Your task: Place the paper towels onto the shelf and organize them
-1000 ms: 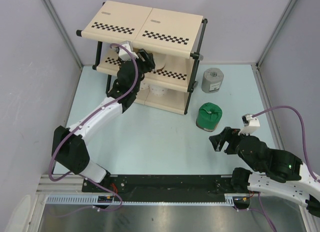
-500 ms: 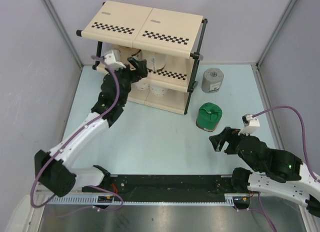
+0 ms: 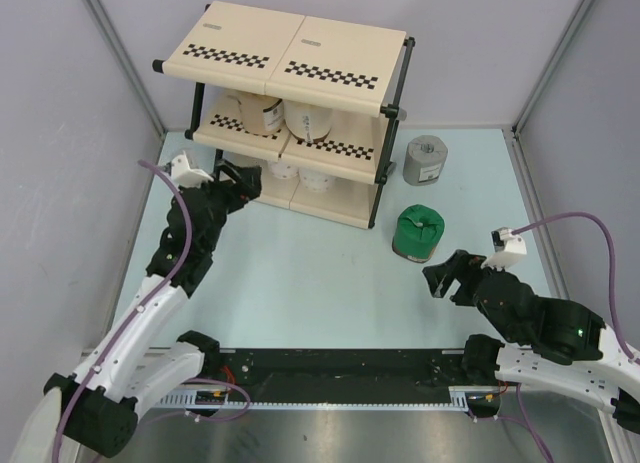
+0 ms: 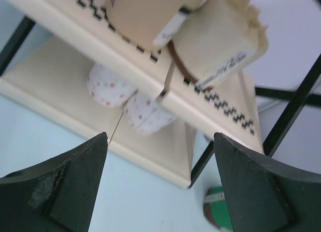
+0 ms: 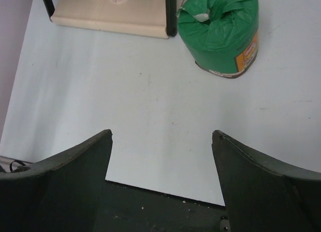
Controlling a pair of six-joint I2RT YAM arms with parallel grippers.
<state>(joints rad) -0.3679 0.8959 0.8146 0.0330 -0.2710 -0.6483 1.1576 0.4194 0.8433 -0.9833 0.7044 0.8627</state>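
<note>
Top view: the green roll (image 3: 417,233) is standing on the tabletop (image 3: 300,273) just ahead of the right gripper (image 3: 438,281), the nearer one.

Left wrist view: the left gripper (image 4: 160,137) is facing the shelf (image 4: 50,76), fingers (image 4: 70,177) gaping, empty.

Right wrist view: the right fingers (image 5: 251,182) are gaping, empty; the roll's axis is probably standing vertical.

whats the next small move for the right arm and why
Probably ease the open, empty right tool forward over the green roll: it stands on the table just ahead, and only it and the grey roll are not yet on the shelf.
</note>
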